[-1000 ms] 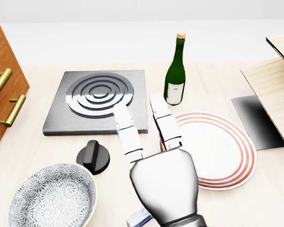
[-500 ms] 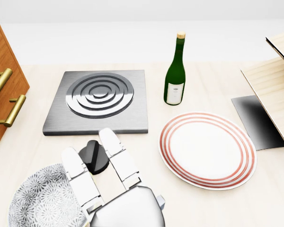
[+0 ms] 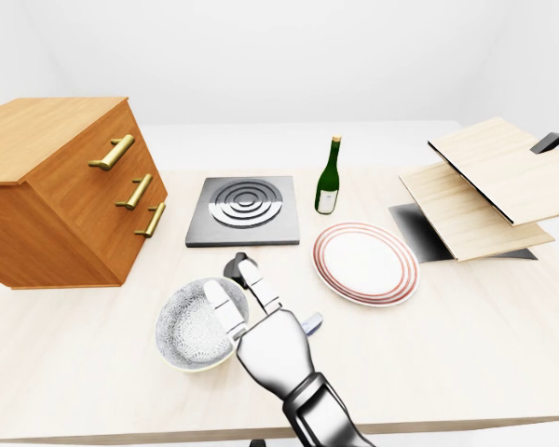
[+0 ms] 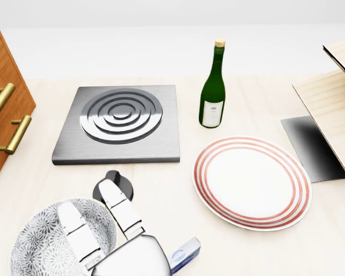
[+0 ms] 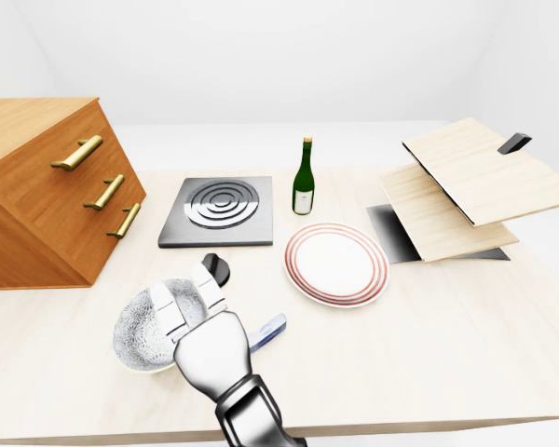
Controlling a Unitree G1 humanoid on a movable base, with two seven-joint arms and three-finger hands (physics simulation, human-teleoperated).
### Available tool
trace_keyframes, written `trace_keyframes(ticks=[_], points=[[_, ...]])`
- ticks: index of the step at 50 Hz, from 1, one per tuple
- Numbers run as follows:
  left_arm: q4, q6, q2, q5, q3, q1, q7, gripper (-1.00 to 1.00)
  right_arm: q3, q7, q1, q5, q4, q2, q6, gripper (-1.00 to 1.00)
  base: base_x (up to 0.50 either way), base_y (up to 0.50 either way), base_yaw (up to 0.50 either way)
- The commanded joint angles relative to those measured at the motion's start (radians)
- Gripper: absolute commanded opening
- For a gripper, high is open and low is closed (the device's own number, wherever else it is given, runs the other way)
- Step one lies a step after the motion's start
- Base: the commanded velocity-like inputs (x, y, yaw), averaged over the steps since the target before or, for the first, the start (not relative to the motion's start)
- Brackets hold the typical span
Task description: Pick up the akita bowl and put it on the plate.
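The akita bowl [image 4: 43, 244], white with a fine grey pattern, sits at the lower left of the head view. The white plate [image 4: 253, 181] with red rings lies to its right, with bare tabletop between them. My right hand [image 4: 86, 198] reaches in from the bottom edge, open. Its two straight fingers [image 4: 75, 230] lie over the bowl's right rim, one above the inside and one above the rim's right side. They are not closed on the bowl. A small white and blue piece [image 4: 185, 253] shows at the hand's right side. The left hand is out of view.
A black knob [image 4: 122, 183] lies just past the fingertips. Above it is a grey hob plate [image 4: 121, 123], and a green bottle [image 4: 213, 92] stands above the plate. A wooden drawer chest [image 3: 65, 196] is at the left, stacked boards [image 3: 484, 186] at the right.
The hand has swung left and down, from over the plate's left edge, past the knob, to the bowl's right rim. The camera and the other things have not moved.
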Motion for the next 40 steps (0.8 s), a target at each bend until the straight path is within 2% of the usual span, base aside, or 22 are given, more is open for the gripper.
trace_keyframes(ticks=[1, 14, 20, 22, 25, 32, 40], points=[[-0.002, 0.0, 0.0, -0.005, 0.001, 0.001, 0.01, 1.0, 0.016, 0.034, -0.038, -0.001, 0.121, 0.046, 0.0, 1.0, 0.0, 0.0, 0.0], [-0.002, 0.0, 0.0, -0.018, 0.002, 0.0, 0.017, 1.0, 0.077, 0.04, -0.044, 0.022, 0.229, 0.085, 0.0, 1.0, 0.0, 0.0, 0.0], [-0.001, 0.0, 0.0, -0.019, 0.001, 0.001, 0.016, 1.0, 0.067, 0.049, -0.07, -0.003, 0.307, 0.11, 0.0, 1.0, 0.0, 0.0, 0.0], [-0.001, 0.0, 0.0, -0.02, 0.001, 0.001, 0.016, 1.0, 0.06, 0.04, -0.071, 0.041, 0.307, 0.11, 0.0, 1.0, 0.0, 0.0, 0.0], [-0.001, 0.0, 0.0, -0.021, 0.001, 0.001, 0.015, 1.0, 0.061, 0.068, -0.078, 0.002, 0.344, 0.121, 0.0, 1.0, 0.0, 0.0, 0.0], [0.0, 0.0, 0.0, -0.022, 0.0, 0.001, 0.013, 1.0, 0.036, 0.111, -0.092, 0.032, 0.358, 0.154, 0.0, 1.0, 0.0, 0.0, 0.0], [-0.001, 0.0, 0.0, -0.023, 0.001, 0.001, 0.014, 1.0, 0.047, 0.118, -0.094, 0.052, 0.334, 0.149, 0.0, 1.0, 0.0, 0.0, 0.0]])
